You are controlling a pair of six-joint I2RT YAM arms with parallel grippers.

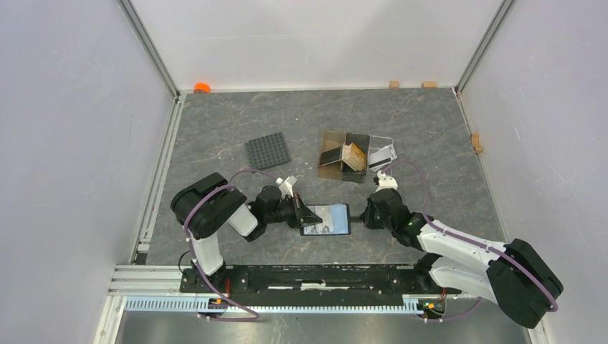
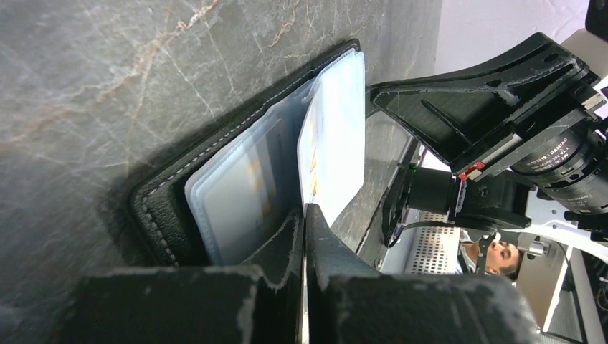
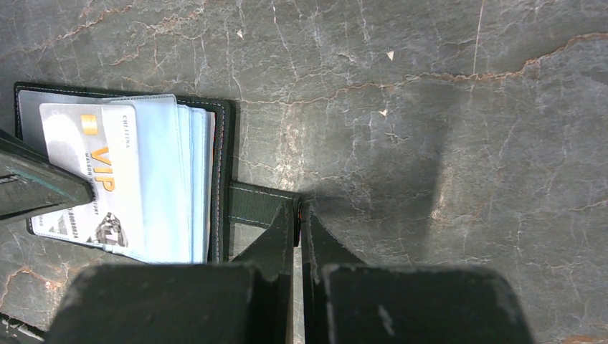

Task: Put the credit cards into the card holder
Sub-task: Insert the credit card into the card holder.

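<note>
The card holder (image 1: 330,219) lies open on the table between my two grippers, its pale blue sleeves (image 3: 179,179) fanned out. A whitish credit card (image 3: 97,172) with orange "VIP" print rests on the sleeves. My left gripper (image 1: 307,213) is shut on this card's edge (image 2: 331,143), over the holder's left side (image 2: 168,197). My right gripper (image 3: 300,208) is shut on the end of the holder's strap tab (image 3: 259,204), just right of the holder. More tan-orange credit cards (image 1: 353,154) stand in the brown box.
A brown translucent compartment box (image 1: 331,159) and a clear tray (image 1: 383,153) stand behind the holder. A black gridded mat (image 1: 268,150) lies at the back left. Small wooden blocks (image 1: 477,142) and an orange piece (image 1: 201,87) sit along the walls.
</note>
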